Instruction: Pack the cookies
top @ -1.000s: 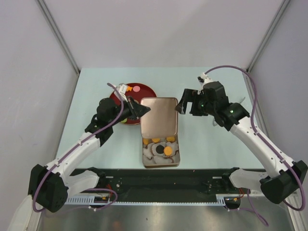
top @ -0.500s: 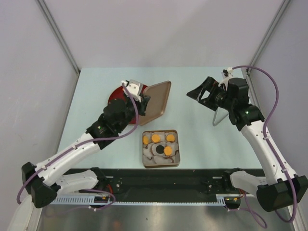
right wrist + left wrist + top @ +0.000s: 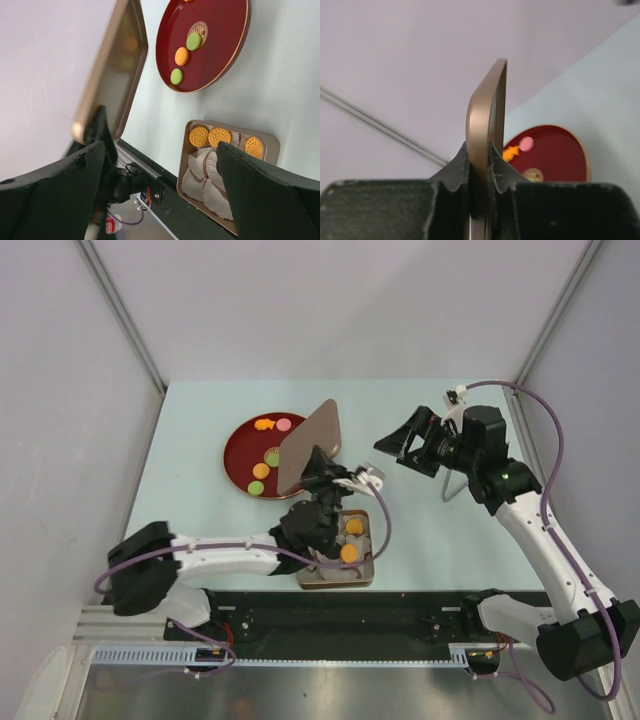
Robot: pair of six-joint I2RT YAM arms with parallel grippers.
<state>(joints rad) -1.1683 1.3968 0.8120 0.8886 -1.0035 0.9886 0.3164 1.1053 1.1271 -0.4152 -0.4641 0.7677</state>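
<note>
L hand (image 3: 479,156) is clamped on the gold lid (image 3: 308,445). We see the lid held up on edge betw. the red plate (image 3: 238,445) and the tin (image 3: 336,582). Half a sec ago it hangs tilted over the plate's right side; a sec ago it is held up in the air, its near edge over the tin's far part. L arm has swung right & now lies low along the near edge, part-hiding the tin. The cookies (image 3: 349,553): orange ones in the tin w/ white paper cups (image 3: 205,175); orange, green & pink ones on the plate, now uncovered. R hand (image 3: 398,443), fingers wide apart, holds nothing above the tabletop (image 3: 420,530) at far right, barely shifted.
</note>
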